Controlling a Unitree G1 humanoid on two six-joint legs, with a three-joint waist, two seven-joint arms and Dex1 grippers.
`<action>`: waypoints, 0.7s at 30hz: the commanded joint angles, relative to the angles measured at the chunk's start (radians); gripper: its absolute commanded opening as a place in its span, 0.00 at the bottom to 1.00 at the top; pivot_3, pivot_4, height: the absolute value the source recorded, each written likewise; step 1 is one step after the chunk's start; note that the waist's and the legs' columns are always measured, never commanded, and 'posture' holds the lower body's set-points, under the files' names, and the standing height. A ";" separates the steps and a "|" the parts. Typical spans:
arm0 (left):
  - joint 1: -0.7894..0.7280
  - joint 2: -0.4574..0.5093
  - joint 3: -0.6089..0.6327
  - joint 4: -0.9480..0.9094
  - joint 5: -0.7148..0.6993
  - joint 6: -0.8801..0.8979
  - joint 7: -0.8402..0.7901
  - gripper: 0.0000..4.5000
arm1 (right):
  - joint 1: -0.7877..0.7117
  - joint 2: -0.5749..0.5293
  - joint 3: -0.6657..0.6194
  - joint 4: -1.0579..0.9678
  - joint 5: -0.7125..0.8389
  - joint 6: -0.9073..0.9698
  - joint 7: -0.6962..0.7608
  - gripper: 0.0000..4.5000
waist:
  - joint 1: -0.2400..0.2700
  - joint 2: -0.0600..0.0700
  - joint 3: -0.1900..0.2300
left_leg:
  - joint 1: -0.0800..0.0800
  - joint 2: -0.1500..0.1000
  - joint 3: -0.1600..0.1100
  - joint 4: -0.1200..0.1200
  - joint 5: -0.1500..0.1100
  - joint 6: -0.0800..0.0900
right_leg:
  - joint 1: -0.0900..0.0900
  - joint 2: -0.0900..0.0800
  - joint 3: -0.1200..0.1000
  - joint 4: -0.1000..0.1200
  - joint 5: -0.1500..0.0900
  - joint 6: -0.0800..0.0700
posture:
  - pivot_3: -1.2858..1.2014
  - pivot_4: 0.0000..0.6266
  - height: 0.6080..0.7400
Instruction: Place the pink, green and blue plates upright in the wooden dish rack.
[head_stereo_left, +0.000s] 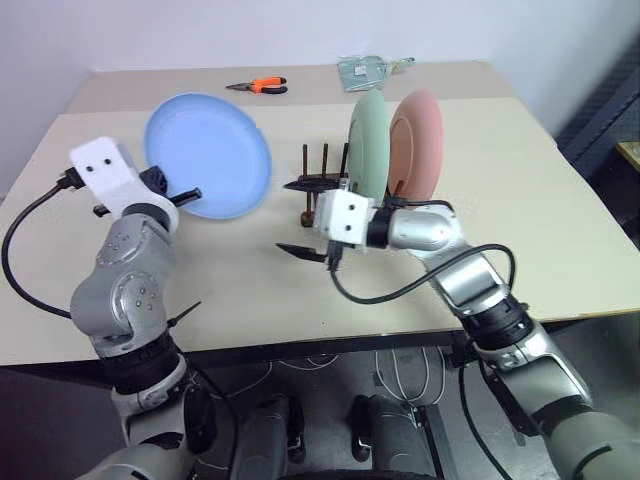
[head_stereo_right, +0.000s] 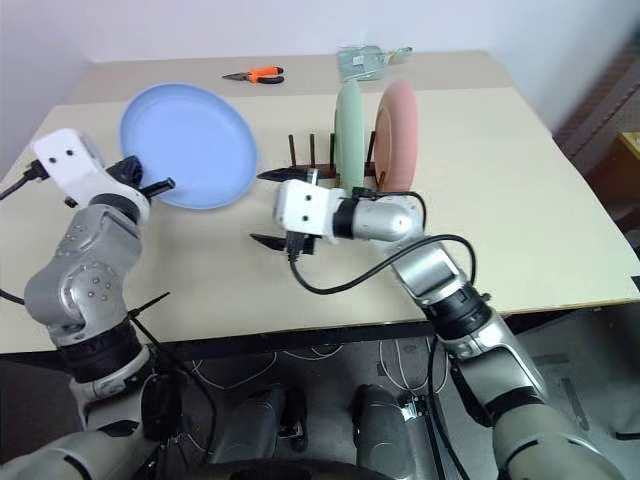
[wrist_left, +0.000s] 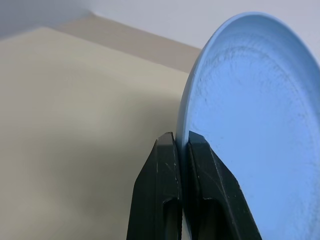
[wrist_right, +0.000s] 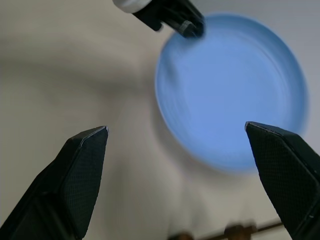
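Note:
My left gripper (head_stereo_left: 190, 193) is shut on the rim of the light blue plate (head_stereo_left: 208, 155) and holds it tilted on edge above the table's left half. In the left wrist view its black fingers (wrist_left: 165, 165) pinch the blue plate's (wrist_left: 260, 125) edge. The pale green plate (head_stereo_left: 368, 145) and the pink plate (head_stereo_left: 418, 140) stand upright side by side in the dark wooden dish rack (head_stereo_left: 312, 190) at mid table. My right gripper (head_stereo_left: 290, 217) hangs open just in front of the rack's left end, pointing left toward the blue plate (wrist_right: 235, 100), with nothing between its fingers.
Orange-handled pliers (head_stereo_left: 262, 86) and a clear plastic packet (head_stereo_left: 368, 70) lie at the back of the beige table (head_stereo_left: 560, 230). Free pegs of the rack stand left of the green plate. A black cable (head_stereo_left: 400, 290) loops under my right wrist.

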 joint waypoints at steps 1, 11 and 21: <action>-0.013 -0.063 -0.019 -0.193 -0.038 0.162 0.058 0.01 | -0.045 0.065 0.036 0.079 -0.080 -0.098 -0.042 1.00 | -0.001 0.000 0.000 | 0.000 0.000 0.000 0.000 0.000 0.000 | 0.000 0.000 0.000 0.000 0.000 0.000 | 0.52 0.24 1.00; -0.083 -0.182 0.047 -0.348 -0.020 0.363 0.078 0.00 | -0.137 0.155 0.034 0.336 -0.214 -0.301 -0.150 0.48 | -0.001 0.000 0.000 | 0.000 0.000 -0.001 0.000 0.000 0.000 | 0.001 0.001 0.000 0.000 0.000 0.000 | 0.52 0.24 1.00; -0.177 -0.188 0.245 -0.298 -0.034 0.262 0.044 0.32 | -0.155 0.184 0.012 0.386 -0.235 -0.376 -0.175 0.00 | -0.003 0.000 0.000 | 0.000 0.000 -0.001 0.000 0.000 -0.001 | 0.001 0.002 0.000 0.000 0.000 0.000 | 0.52 0.24 1.00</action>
